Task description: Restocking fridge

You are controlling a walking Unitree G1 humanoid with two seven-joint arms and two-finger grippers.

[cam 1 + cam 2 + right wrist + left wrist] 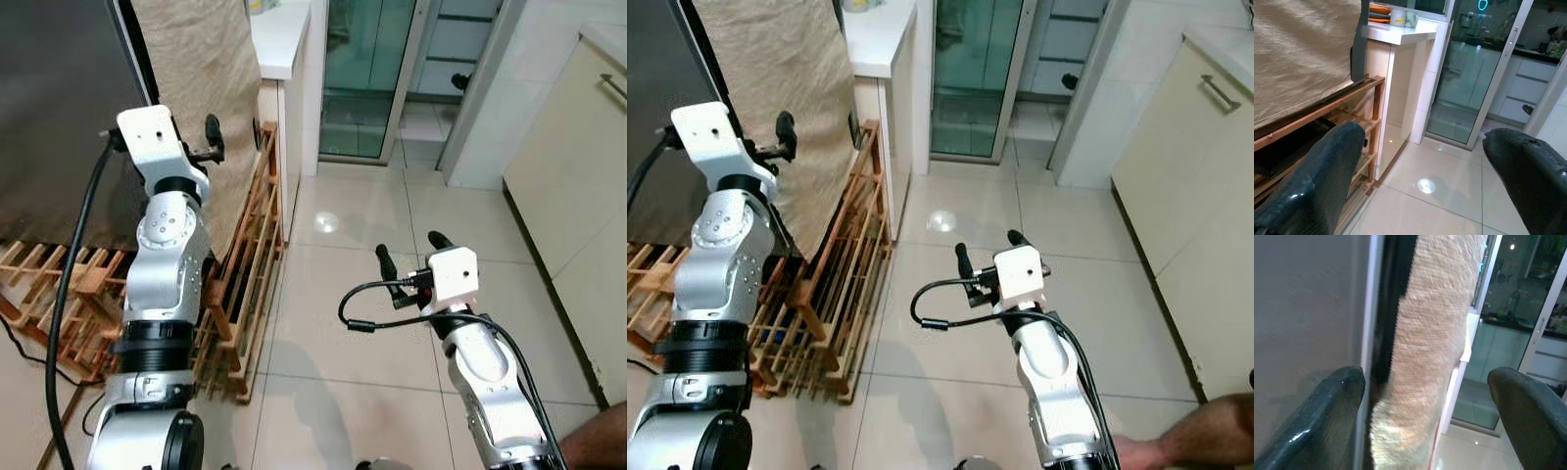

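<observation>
Left wrist view: our left end effector is spread wide and empty, straddling the vertical edge where the grey fridge door meets a beige woven cloth. We judge the door edge lies dead ahead of it, long axis upright. Left arm is nearer. Our right end effector hangs wide and empty over the tiled floor, well apart from the fridge. A wooden rack leans beside the cloth.
</observation>
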